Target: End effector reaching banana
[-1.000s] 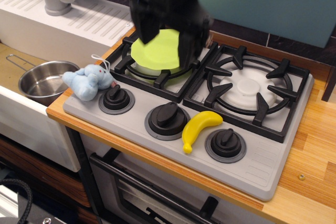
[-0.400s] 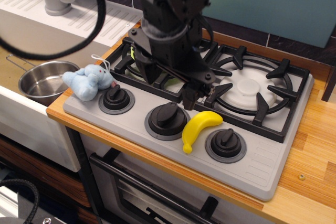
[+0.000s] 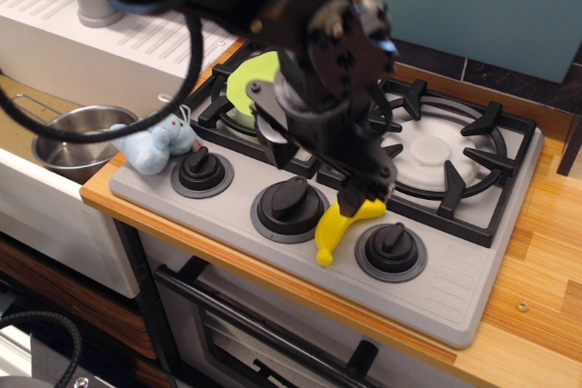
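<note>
The bright-yellow toy banana (image 3: 335, 229) lies on the grey stove panel between the middle knob (image 3: 289, 201) and the right knob (image 3: 391, 244). The bulky black gripper (image 3: 356, 199) hangs right over the banana's upper end, its narrow tips touching or just above it and hiding that end. I cannot tell whether the tips are open or shut. Black cables loop off to the left.
A lime-green plate (image 3: 244, 90) sits on the left burner, partly hidden by the arm. A blue plush toy (image 3: 156, 144) lies by the left knob (image 3: 202, 168). A steel pot (image 3: 71, 141) sits in the sink at left. The right burner grate (image 3: 455, 147) stands behind the banana.
The gripper has moved down and to the right, from above the green plate to the banana's upper end. The banana has not moved.
</note>
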`<state>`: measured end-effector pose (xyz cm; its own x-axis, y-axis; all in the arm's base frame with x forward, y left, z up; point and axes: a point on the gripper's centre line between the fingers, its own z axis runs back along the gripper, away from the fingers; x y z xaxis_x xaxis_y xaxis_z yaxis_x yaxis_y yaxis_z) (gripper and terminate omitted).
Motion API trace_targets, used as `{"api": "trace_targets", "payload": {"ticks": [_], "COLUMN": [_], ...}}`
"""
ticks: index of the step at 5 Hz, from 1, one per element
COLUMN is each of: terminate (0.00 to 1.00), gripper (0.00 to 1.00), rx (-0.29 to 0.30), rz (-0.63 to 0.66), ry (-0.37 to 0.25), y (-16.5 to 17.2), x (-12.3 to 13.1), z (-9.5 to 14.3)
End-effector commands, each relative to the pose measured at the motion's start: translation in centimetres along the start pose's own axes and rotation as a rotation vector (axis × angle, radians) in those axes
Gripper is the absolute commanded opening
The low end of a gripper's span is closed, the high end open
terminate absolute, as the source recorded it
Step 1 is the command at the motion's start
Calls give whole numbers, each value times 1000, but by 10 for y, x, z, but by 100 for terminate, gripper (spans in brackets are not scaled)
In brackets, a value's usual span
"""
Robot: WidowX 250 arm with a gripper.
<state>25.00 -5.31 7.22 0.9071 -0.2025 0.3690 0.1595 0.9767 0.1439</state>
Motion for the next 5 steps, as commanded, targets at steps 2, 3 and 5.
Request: {"api": "trace_targets", "payload": {"ticks": [2,3,5], "terminate": [0,0,0], "gripper": [100,100,100], "rx": [1,-7,-29], "rz": [26,23,2], "ry": [-83,-108,-146], "y": [-26,-23,-15], "x": [-19,-30,-30], "z": [-22,-30,-44]}}
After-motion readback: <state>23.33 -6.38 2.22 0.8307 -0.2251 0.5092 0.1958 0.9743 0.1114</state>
